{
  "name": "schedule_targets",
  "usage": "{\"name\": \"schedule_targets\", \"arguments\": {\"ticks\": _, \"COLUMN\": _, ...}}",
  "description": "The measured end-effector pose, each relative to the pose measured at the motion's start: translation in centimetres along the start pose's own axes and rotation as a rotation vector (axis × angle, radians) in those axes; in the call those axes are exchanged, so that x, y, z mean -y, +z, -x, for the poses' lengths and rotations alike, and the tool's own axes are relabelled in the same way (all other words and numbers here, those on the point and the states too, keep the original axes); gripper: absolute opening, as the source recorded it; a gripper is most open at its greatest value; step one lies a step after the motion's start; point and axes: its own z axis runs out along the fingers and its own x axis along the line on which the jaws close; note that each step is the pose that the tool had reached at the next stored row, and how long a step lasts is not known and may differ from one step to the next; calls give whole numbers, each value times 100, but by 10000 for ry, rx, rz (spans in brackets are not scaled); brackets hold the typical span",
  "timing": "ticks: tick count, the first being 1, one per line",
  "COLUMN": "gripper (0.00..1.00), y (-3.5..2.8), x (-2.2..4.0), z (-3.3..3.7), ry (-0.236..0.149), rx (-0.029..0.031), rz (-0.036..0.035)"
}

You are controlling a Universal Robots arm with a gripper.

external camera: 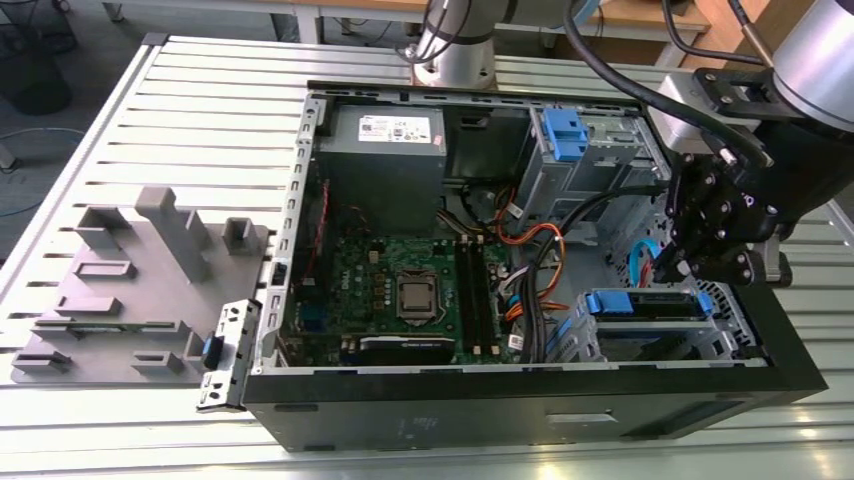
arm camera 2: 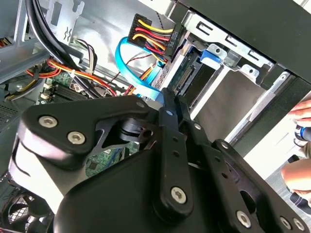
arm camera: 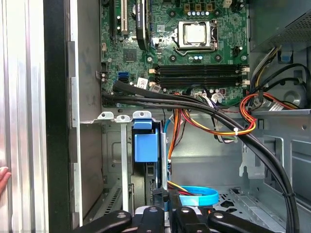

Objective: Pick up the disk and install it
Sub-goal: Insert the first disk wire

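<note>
The flat rectangular silver-metal disk with blue plastic side rails [external camera: 650,304] stands on edge in the metal drive cage [external camera: 587,340] at the front corner of the open black computer tower case [external camera: 534,415], on the exterior view's right. In the first wrist view one blue rail [arm camera: 146,145] shows inside the cage slot.

Just above the disk hangs the black gripper [external camera: 694,268]; in both wrist views its fingers [arm camera: 160,204] are drawn close together, with nothing visible between them [arm camera 2: 169,104]. A light-blue flat cable [arm camera: 201,196] loops just beside the fingertips, and bundled red, yellow and black wires [arm camera: 218,128] run past towards the green motherboard [external camera: 400,290].

Further back sit the grey box-shaped power supply [external camera: 387,150] and a second blue-fronted drive bay [external camera: 563,135]. The case rests on a slatted aluminium table [external camera: 174,110], near a grey stepped fixture block [external camera: 134,290] on the exterior view's left. A person's hand [arm camera 2: 302,114] shows beyond the case edge.
</note>
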Motion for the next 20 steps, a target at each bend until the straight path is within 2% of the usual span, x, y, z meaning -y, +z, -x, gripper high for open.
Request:
{"name": "schedule_targets", "arguments": {"ticks": 8, "gripper": 16, "y": 3, "x": 0, "z": -6, "ry": -3, "rx": 3, "rz": 0}}
{"name": "schedule_targets", "arguments": {"ticks": 13, "gripper": 16, "y": 41, "x": -1, "z": -37, "ry": -47, "rx": 1, "rz": -26}}
{"name": "schedule_targets", "arguments": {"ticks": 20, "gripper": 16, "y": 60, "x": -15, "z": -74, "ry": -155, "rx": 84, "rz": -109}}
